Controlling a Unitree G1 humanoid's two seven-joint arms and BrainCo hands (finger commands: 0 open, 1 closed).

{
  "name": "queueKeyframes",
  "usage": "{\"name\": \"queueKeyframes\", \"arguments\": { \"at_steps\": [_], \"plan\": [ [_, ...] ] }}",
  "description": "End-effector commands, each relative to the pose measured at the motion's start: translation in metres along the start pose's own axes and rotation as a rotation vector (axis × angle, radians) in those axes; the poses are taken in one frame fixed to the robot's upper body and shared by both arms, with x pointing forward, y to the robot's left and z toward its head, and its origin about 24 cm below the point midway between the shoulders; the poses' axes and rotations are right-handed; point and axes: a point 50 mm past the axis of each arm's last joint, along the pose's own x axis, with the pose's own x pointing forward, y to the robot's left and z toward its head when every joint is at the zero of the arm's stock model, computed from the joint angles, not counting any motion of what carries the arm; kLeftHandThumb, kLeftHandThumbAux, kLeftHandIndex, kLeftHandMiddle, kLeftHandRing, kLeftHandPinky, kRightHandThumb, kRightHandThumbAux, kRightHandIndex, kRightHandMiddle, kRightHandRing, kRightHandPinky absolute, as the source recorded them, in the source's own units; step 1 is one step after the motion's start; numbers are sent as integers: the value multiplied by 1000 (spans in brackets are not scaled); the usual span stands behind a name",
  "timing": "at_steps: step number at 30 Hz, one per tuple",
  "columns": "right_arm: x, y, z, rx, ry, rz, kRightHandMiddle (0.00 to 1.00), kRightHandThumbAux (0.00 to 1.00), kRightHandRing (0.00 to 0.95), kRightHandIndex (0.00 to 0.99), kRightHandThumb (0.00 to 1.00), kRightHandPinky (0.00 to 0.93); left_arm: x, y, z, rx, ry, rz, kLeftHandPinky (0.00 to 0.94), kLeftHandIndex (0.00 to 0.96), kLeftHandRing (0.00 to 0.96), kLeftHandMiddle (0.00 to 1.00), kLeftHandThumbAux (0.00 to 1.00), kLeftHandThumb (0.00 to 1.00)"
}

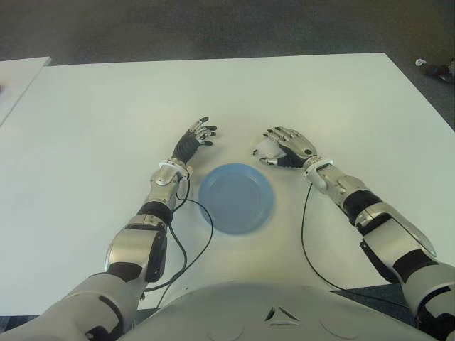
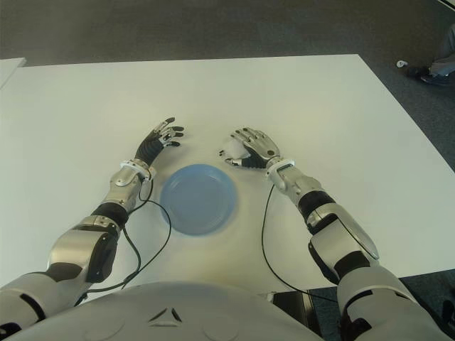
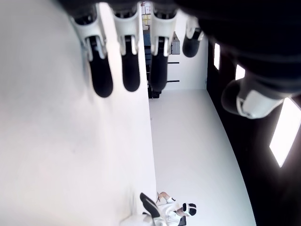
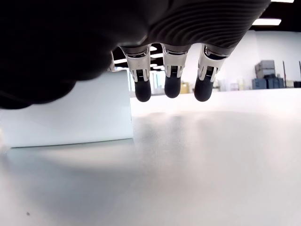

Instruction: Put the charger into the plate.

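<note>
Just beyond the blue plate [image 1: 235, 197], on the white table [image 1: 99, 121], sits the white charger [image 1: 268, 150] — the right hand [image 1: 286, 147] arches over it, fingers apart, apparently not gripping. The left hand [image 1: 193, 142] hovers open beside the plate's far-left rim.

No readable text, labels, brands or numbers anywhere in views.
</note>
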Motion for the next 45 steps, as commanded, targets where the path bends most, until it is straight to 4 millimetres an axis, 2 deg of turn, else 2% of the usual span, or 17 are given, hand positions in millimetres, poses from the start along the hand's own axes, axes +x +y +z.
{"name": "queueKeyframes", "arguments": {
  "at_steps": [1, 17, 39, 43, 45],
  "plan": [
    [-5, 7, -1, 0, -4, 49, 0, 113, 0, 0, 313, 0, -16, -4, -30, -23, 147, -16, 276, 70, 253, 237, 423, 0],
    [-8, 10, -2, -4, -5, 72, 0, 116, 0, 0, 291, 11, -17, -2, -31, -33, 150, -7, 269, 71, 253, 238, 422, 0],
    [-16, 28, -2, 34, 18, 100, 0, 120, 0, 0, 300, 9, -21, 2, -31, -29, 135, -1, 272, 75, 259, 246, 413, 0],
    [-16, 31, -1, 39, 26, 95, 0, 118, 0, 0, 314, 21, -22, 2, -31, -29, 128, -1, 270, 74, 258, 244, 417, 0],
    [-17, 32, -1, 44, 30, 82, 0, 125, 0, 0, 315, 70, -22, 3, -31, -28, 124, 1, 274, 73, 258, 243, 422, 0]
  ]
}}
